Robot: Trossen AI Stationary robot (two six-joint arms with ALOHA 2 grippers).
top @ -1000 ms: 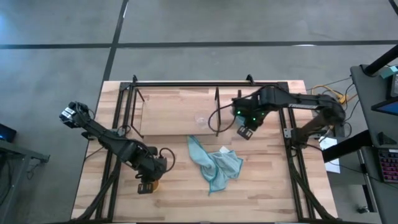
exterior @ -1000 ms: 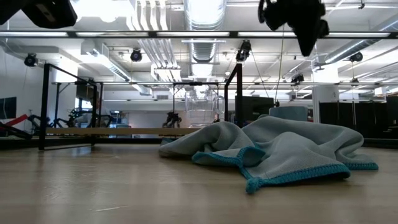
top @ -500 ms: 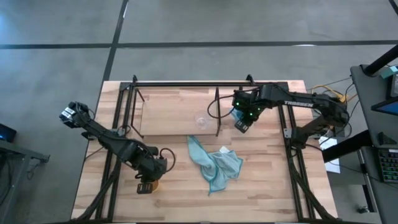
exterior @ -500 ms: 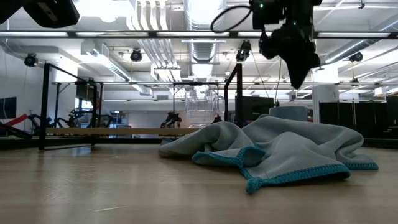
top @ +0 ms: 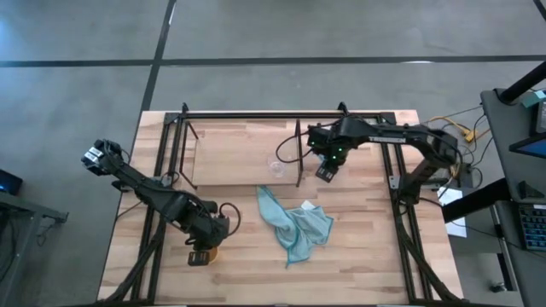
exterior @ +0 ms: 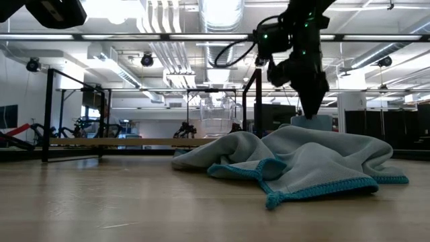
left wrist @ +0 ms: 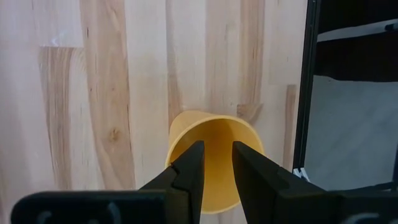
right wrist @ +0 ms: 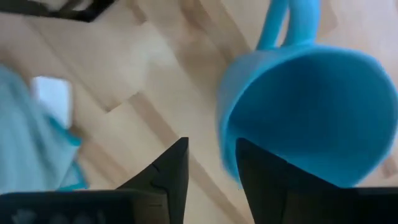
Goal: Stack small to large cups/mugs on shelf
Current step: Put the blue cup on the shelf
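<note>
Since a second ago, the right gripper (top: 325, 170) had swung toward the shelf (top: 230, 162), fingers parted and lowering toward one blue mug's (right wrist: 311, 112) rim. One glass cup (top: 275, 163) stood there. Left gripper (left wrist: 216, 163) hovered above one yellow cup near the table's front edge.

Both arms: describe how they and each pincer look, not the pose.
Both arms are dark, jointed links with black cables looping beside them. The right arm carries white lettering along one link and small green lights near its wrist. The left arm has a pale block at its base end. Each pincer, left and right, has two flat dark fingers that taper toward the tips.
</note>
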